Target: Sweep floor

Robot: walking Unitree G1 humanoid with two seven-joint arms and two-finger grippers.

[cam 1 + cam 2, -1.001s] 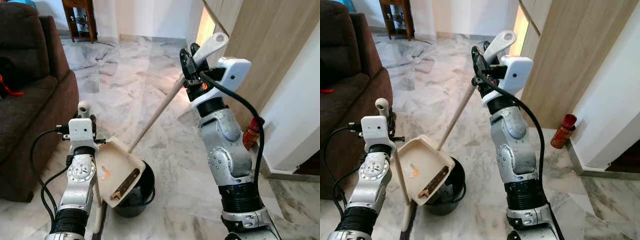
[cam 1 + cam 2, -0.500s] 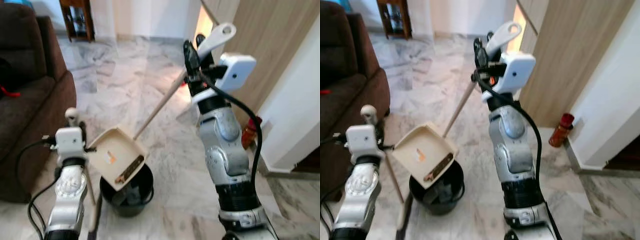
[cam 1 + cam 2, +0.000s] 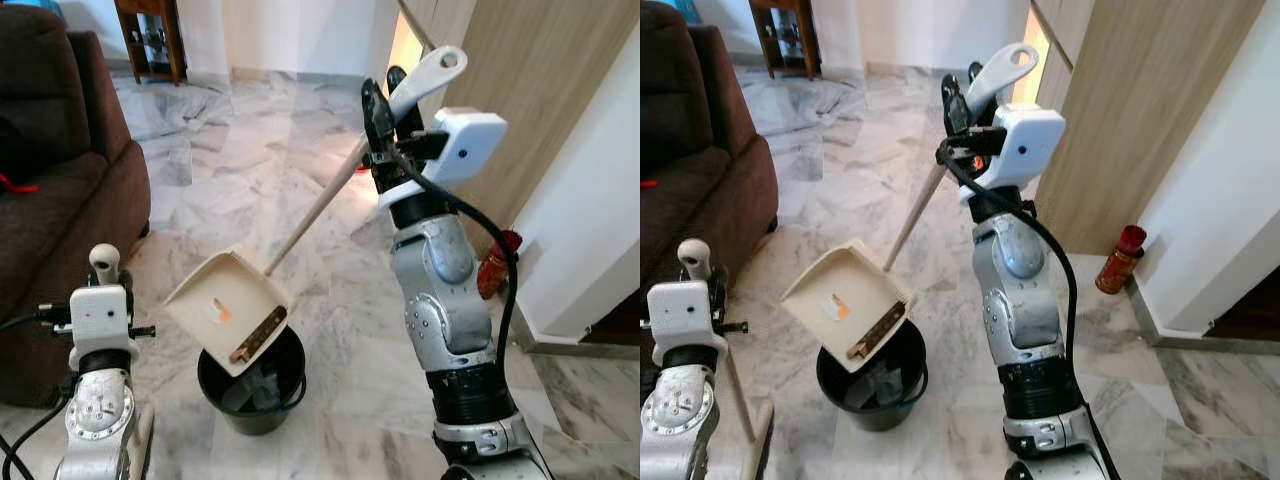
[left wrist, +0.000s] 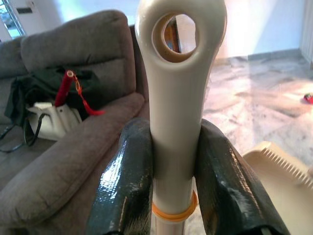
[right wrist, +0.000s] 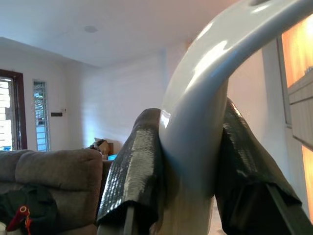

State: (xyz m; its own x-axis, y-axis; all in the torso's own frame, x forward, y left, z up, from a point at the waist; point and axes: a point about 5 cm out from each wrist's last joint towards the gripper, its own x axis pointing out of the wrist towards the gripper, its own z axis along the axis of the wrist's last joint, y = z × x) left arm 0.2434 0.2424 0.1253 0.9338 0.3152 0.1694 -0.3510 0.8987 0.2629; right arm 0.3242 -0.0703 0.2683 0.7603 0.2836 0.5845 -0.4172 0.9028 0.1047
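Right gripper (image 3: 385, 110) raised far right, fingers clamped on dustpan handle (image 3: 425, 78); long pole runs down-left to cream dustpan (image 3: 228, 310), tilted over black bin (image 3: 252, 385) on marble floor (image 3: 250, 170), debris strip at its lower lip. Left gripper (image 4: 173, 147) near left, clamped on broom handle (image 4: 178, 73) w/ hole at tip. Brown sofa (image 3: 60, 190) far left, red bottle (image 3: 1120, 258) by right wall.

Glossy marble floor (image 3: 250, 180), plastic dustpan (image 3: 225, 305)
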